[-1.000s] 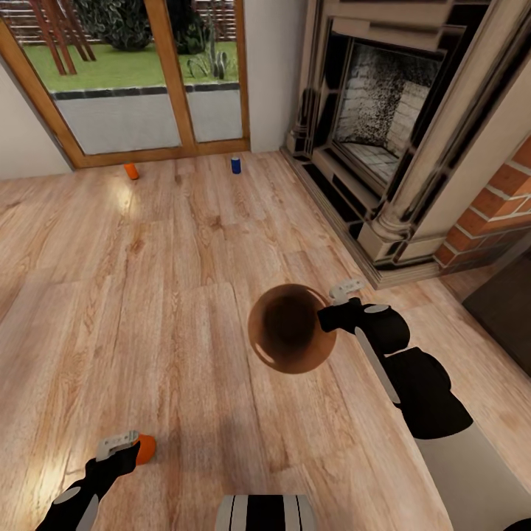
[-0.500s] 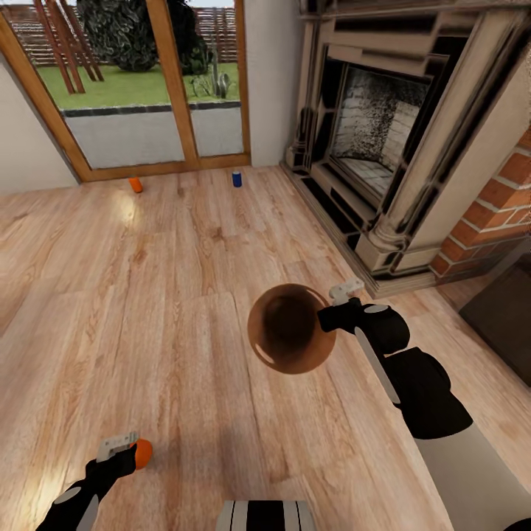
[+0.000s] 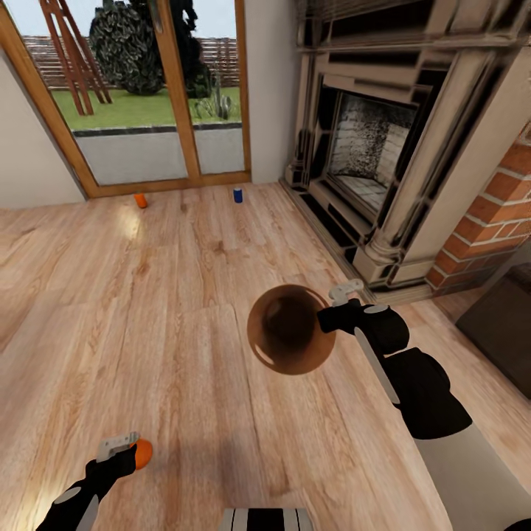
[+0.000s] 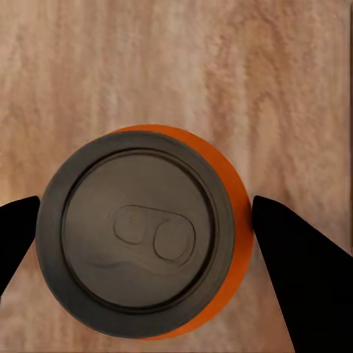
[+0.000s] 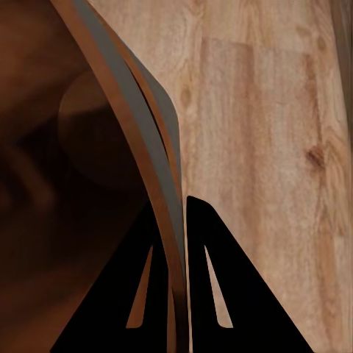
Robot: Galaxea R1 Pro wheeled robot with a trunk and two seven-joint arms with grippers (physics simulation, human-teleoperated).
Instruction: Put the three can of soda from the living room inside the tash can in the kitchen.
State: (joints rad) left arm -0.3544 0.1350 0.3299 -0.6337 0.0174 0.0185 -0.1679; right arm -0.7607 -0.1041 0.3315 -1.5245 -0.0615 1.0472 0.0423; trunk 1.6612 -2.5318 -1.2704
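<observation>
My right gripper [image 3: 330, 316] is shut on the rim of the tash can [image 3: 290, 330], a round bucket with a tan-brown inside, held above the floor. In the right wrist view both fingers [image 5: 209, 279] pinch its thin wall [image 5: 158, 147]. My left gripper [image 3: 125, 451] is shut on an orange can of soda [image 3: 143, 453] low at the left. From the left wrist camera I look down on that can's grey lid [image 4: 136, 235], with a black finger [image 4: 301, 287] at each side. A second orange can [image 3: 140, 200] and the blue can [image 3: 237, 195] stand on the floor by the glass doors.
Wood-framed glass doors [image 3: 173, 96] close the far side of the living room. The ornate fireplace [image 3: 369, 147] and red-brick chimney [image 3: 494, 214] run along the right. A dark block [image 3: 501, 324] sits at the right edge. Light wood floor [image 3: 147, 310] spreads between me and the far cans.
The whole view has shifted: doors, fireplace and the two far cans sit lower in the picture and look smaller. Both grippers keep their holds and places.
</observation>
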